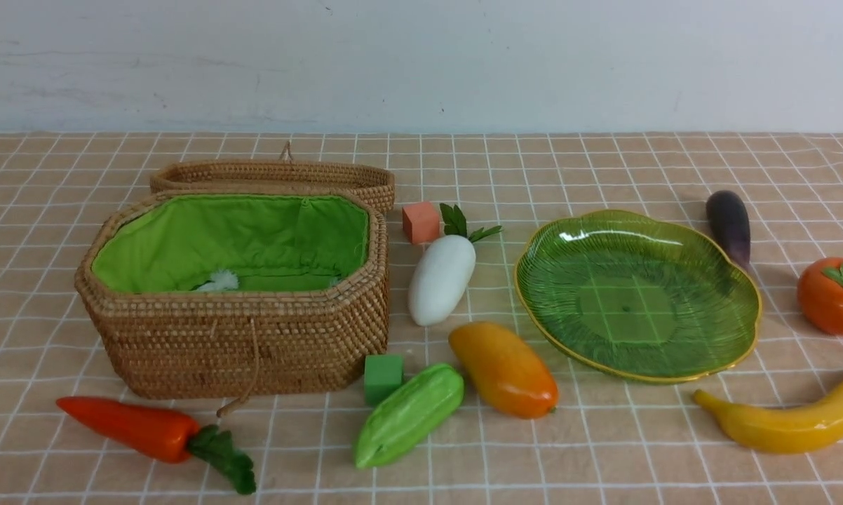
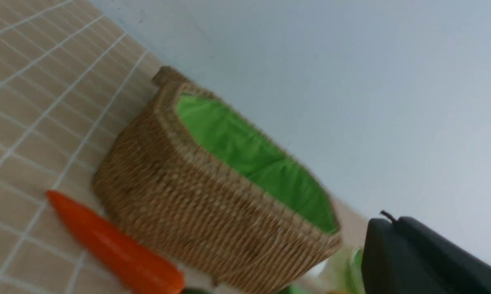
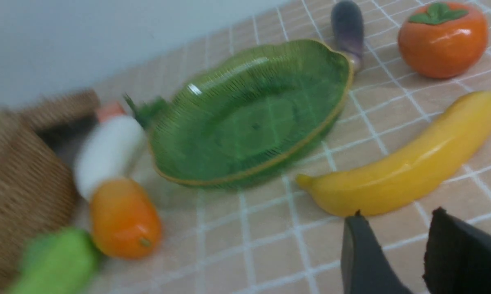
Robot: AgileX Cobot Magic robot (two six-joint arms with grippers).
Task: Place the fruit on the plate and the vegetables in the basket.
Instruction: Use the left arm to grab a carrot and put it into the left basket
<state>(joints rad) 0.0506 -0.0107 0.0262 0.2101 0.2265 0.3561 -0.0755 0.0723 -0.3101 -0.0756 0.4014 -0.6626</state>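
The open basket [image 1: 239, 344] with green lining stands at the left; the green plate [image 1: 635, 301] lies right of centre, bare. On the cloth lie the carrot [image 1: 130, 426], cucumber [image 1: 407, 415], radish [image 1: 441, 279], eggplant [image 1: 729, 224], mango [image 1: 503, 369], banana [image 1: 786, 421] and persimmon [image 1: 834, 294]. Neither arm shows in the front view. My left gripper [image 2: 392, 222] is shut on nothing, raised near the basket [image 2: 213, 196] and carrot [image 2: 114, 245]. My right gripper [image 3: 397, 216] is open and empty, just short of the banana [image 3: 405, 167].
The basket's wicker lid [image 1: 274, 175] lies folded back behind it. A small orange cube [image 1: 420, 222] sits by the radish leaves, and a small green cube [image 1: 382, 377] by the basket's front corner. A pale wall closes off the back of the checked cloth.
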